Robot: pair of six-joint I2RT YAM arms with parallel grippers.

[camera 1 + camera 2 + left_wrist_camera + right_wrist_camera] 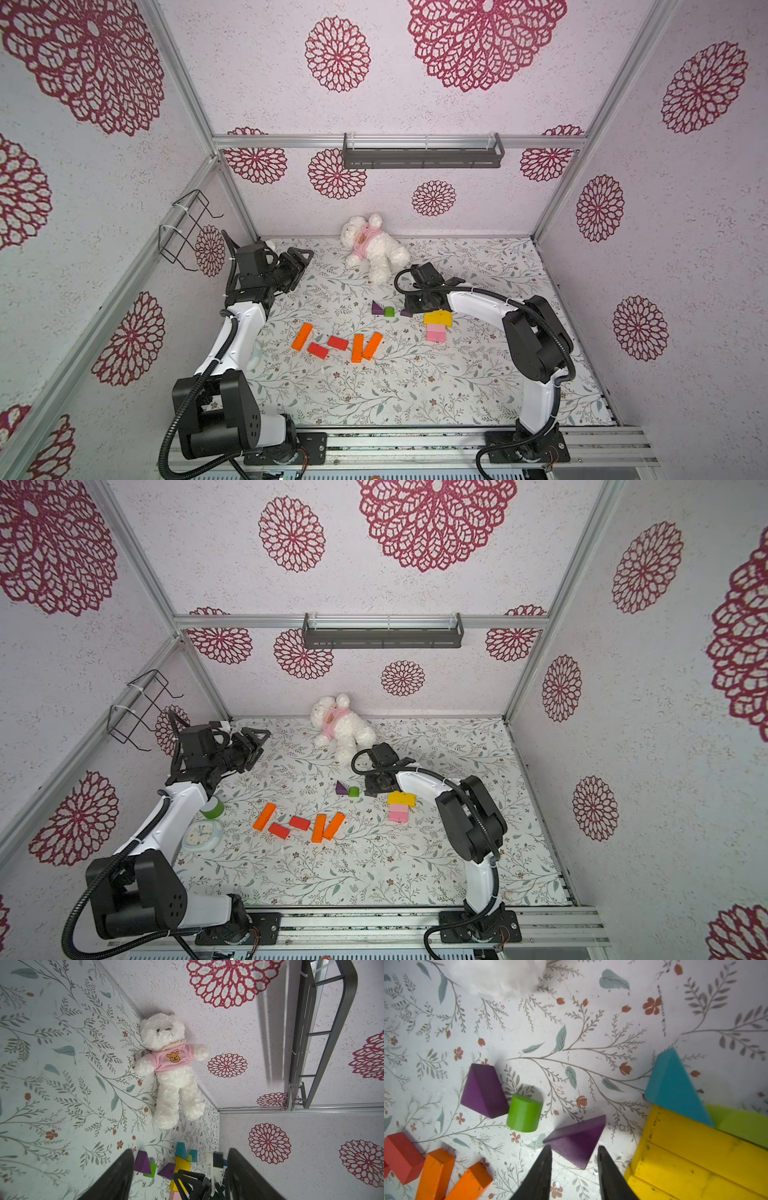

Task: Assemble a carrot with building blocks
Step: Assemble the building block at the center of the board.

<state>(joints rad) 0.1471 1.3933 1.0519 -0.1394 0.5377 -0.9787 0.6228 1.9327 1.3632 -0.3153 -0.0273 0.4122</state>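
The building blocks lie mid-table. Three orange bars (302,336) and two red bars (338,343) form a loose row. To their right, yellow bars (437,318) sit above a pink bar (435,332), with a teal triangle (672,1084) at the yellow's far edge. One purple triangle (377,308) touches a lime-green cylinder (389,311). My right gripper (574,1147) hangs low over a second purple triangle (576,1140) lying flat, its fingers open and straddling the triangle's near corner. My left gripper (305,255) is raised at the back left, open and holding nothing.
A white plush bear (374,249) in pink lies against the back wall. A green cup (212,808) and a small clock (202,834) sit beside the left arm. A dark shelf (422,153) hangs on the back wall and a wire rack (187,228) on the left wall.
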